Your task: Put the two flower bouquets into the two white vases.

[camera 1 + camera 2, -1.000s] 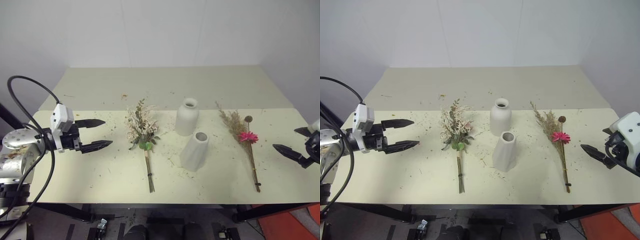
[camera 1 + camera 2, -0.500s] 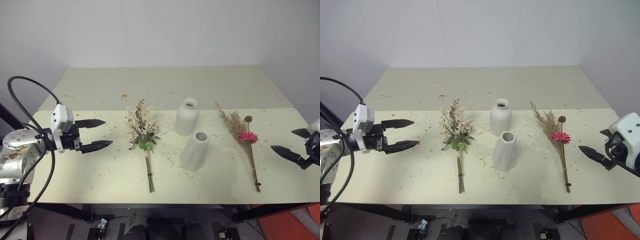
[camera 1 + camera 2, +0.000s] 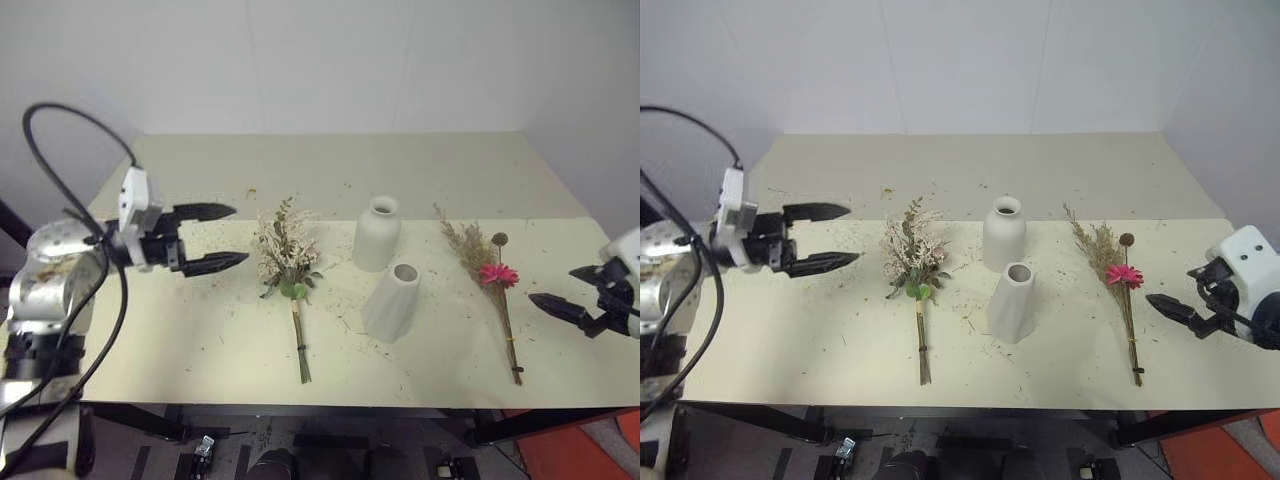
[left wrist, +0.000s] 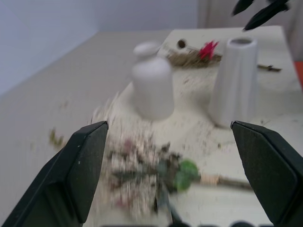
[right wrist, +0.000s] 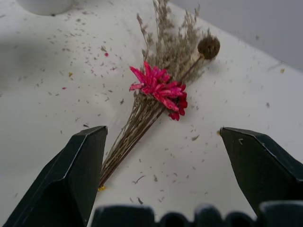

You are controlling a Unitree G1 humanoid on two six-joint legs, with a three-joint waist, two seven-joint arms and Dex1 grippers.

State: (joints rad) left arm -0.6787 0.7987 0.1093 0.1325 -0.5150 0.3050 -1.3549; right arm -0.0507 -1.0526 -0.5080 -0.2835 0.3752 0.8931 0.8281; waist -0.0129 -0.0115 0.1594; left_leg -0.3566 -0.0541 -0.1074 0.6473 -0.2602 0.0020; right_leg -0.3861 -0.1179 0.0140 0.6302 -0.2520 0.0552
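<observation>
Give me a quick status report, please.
Both grippers open, empty. Bouquets flat on table. Vases upright, empty. Nothing blocking.

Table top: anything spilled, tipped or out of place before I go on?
Only loose dried flower bits strewn over the table, thickest around the fuller bouquet and cone vase. Both vases, including the bottle vase, stand upright; the slim bouquet lies flat.

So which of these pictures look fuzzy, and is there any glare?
Left wrist view: the fuller bouquet of cream flowers and green leaves and the bottle-shaped white vase are smeared. Right wrist view: the slim dried-grass bouquet with a magenta daisy is crisp. Head views: even, soft light, no glare.
</observation>
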